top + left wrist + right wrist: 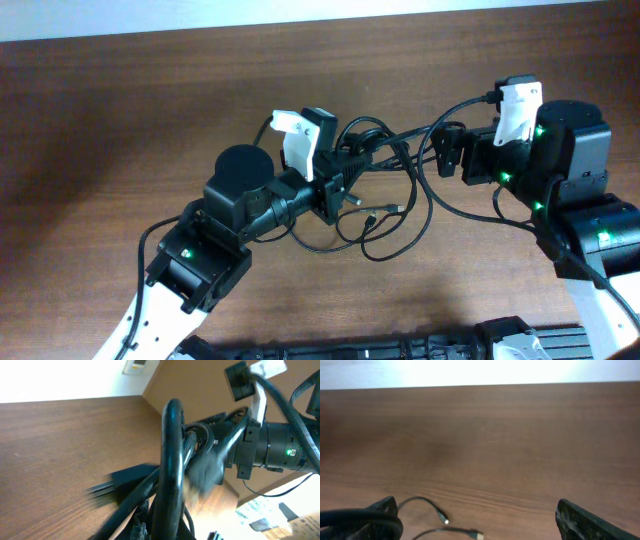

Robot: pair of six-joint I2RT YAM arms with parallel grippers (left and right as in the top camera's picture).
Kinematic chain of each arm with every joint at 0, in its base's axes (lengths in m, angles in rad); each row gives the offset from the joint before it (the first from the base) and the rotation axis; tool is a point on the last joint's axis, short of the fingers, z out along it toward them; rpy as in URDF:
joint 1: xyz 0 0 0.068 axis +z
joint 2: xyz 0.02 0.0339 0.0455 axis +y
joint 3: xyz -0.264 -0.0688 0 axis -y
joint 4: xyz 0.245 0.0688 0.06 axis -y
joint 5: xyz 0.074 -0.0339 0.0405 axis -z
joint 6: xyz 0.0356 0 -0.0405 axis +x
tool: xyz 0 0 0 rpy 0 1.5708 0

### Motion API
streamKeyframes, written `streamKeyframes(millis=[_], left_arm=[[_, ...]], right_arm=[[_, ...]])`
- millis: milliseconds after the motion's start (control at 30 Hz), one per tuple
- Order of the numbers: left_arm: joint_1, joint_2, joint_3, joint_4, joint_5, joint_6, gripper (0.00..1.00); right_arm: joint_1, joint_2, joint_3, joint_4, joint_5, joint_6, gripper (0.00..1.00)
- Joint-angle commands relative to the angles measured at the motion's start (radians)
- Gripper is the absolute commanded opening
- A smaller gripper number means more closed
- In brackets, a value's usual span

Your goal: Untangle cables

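Observed, left to right.

1. Brown wood-grain desk [100,120]: lies beneath all items noted below.

2. Left gripper [343,180]: black, two-fingered, on the arm entering from the near left corner. It reaches to about the middle of the desk. The fingers are pressed together, pinching a strand of the thin black flexible cables [385,150]. In the left wrist view the cables [172,460] fill the foreground as a tight bundle, one loop standing upright directly in front of the camera.

3. Cables: bunched in a knot just right of the left gripper, about midway between the left and right edges of the desk. Loose loops trail from the knot toward the near edge and hang above the desk. Two small plugs [400,207] hang inside those loops. The right wrist view shows the plugs [477,535] hanging above bare wood.

4. Right gripper [447,152]: black, two-fingered, just right of the knot and facing it. In the right wrist view the gripper [475,505] is spread wide with the two plugs and the desk seen between its fingers. Black cords sit at its lower-left finger; contact cannot be confirmed.
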Motion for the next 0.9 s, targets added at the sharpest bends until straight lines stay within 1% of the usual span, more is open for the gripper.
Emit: streamKeyframes(millis=[0, 300, 367, 433, 500, 600, 633, 733, 800, 867], left_arm=[[0.003, -0.074, 0.018, -0.005, -0.096, 0.041, 0.0], [0.003, -0.146, 0.018, -0.127, -0.466, 0.042, 0.0], [0.003, -0.154, 0.018, -0.14, -0.493, 0.042, 0.0], [0.003, -0.154, 0.018, -0.139, -0.492, 0.042, 0.0], [0.003, -0.154, 0.018, -0.14, -0.491, 0.042, 0.0], [0.003, -0.154, 0.018, -0.139, -0.464, 0.042, 0.0], [0.003, -0.154, 0.018, -0.139, -0.447, 0.042, 0.0], [0.003, -0.154, 0.018, -0.135, -0.365, 0.042, 0.0], [0.003, -0.148, 0.018, -0.123, -0.294, 0.042, 0.0], [0.003, -0.138, 0.018, -0.107, -0.241, 0.042, 0.0]], right_arm=[[-0.01, -0.006, 0.01, -0.013, 0.156, 0.019, 0.99], [-0.011, -0.006, 0.01, -0.041, 0.166, 0.027, 0.99], [-0.011, -0.006, 0.011, -0.041, 0.166, 0.027, 0.99], [-0.01, -0.006, 0.011, -0.035, 0.129, 0.023, 0.99], [-0.01, -0.006, 0.011, -0.023, 0.043, -0.044, 0.99], [-0.01, -0.014, 0.011, 0.012, -0.203, -0.234, 0.99], [-0.01, -0.016, 0.011, 0.018, -0.261, -0.275, 0.99], [-0.01, -0.024, 0.011, 0.043, -0.513, -0.435, 1.0], [-0.01, -0.024, 0.011, 0.068, -0.658, -0.492, 0.95], [-0.01, -0.024, 0.011, 0.102, -0.77, -0.496, 0.9]])
